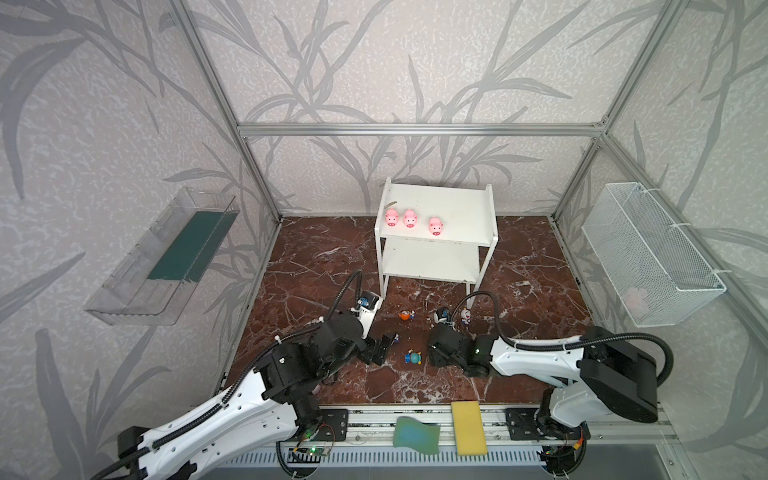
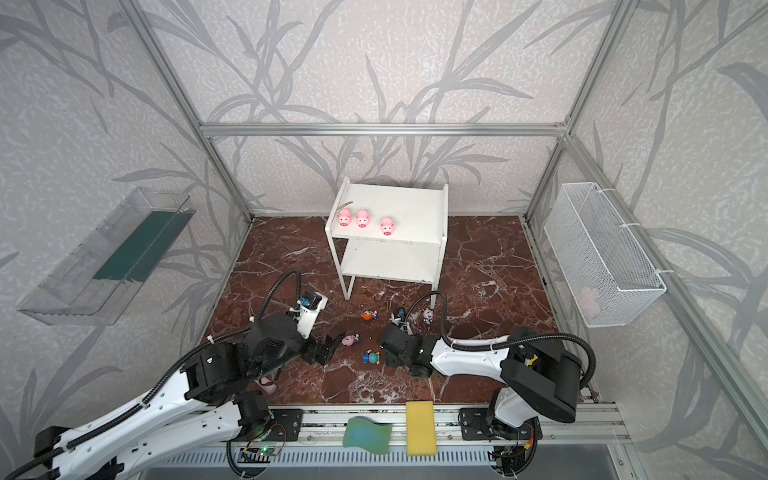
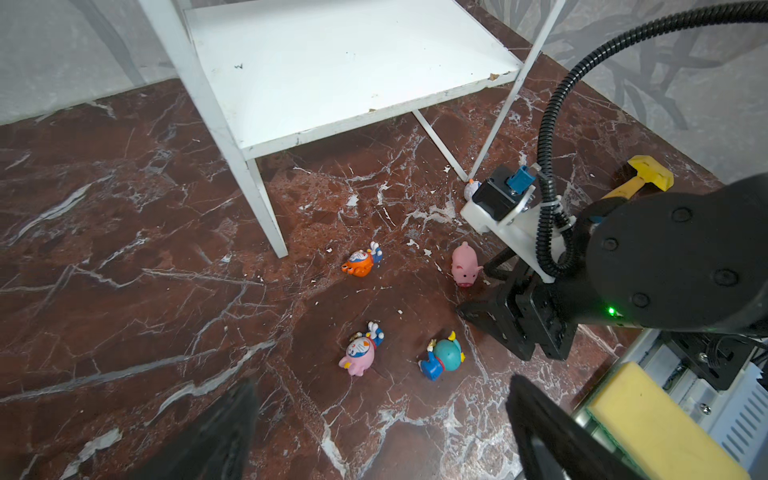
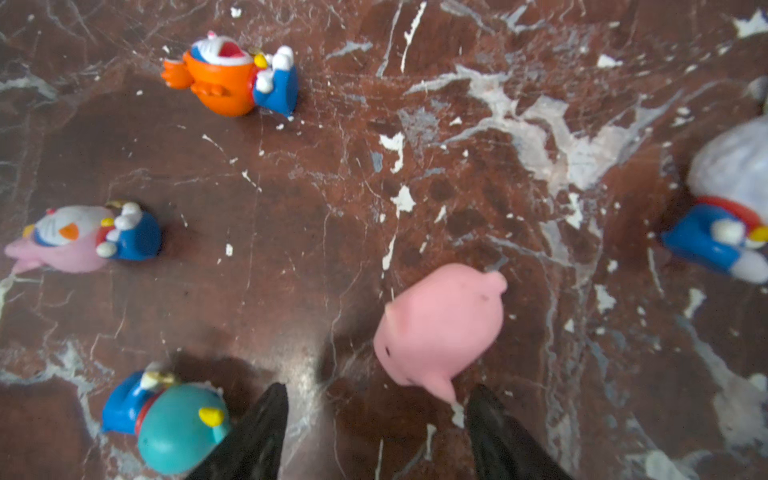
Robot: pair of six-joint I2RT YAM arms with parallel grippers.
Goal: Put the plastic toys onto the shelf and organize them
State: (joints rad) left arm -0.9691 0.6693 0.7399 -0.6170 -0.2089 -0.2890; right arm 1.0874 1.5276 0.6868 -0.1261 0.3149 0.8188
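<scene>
The right claw (image 4: pixel 378 388) stood partly open and empty, low over the dark marble surface (image 4: pixel 291 208). A loose pig (image 4: pixel 440 328) lay just ahead of its fingertips, nearer one finger than the other. A close from there would likely have caught the round, glossy body off-centre and squirted it away. The teal figurine (image 4: pixel 178 428) lay just beside the other finger, so a sideways correction could have knocked it.

The left claw (image 3: pixel 382 380) was spread wide, holding nothing, aimed at the same patch, with the pink figurine (image 3: pixel 359 353) nearest it. With both arms working so close together, a reach by either risked a bump, or a toy being swept aside.

Further out lay the orange figurine (image 4: pixel 228 79) and the white-and-blue figurine (image 4: pixel 727 208), both tipped over and awkward to pinch.

Beyond stood the shelf (image 1: pixel 436 199), with three pigs (image 1: pixel 410 218) near the front edge of its top board. A careless set-down there could have toppled them or nudged the light frame.
</scene>
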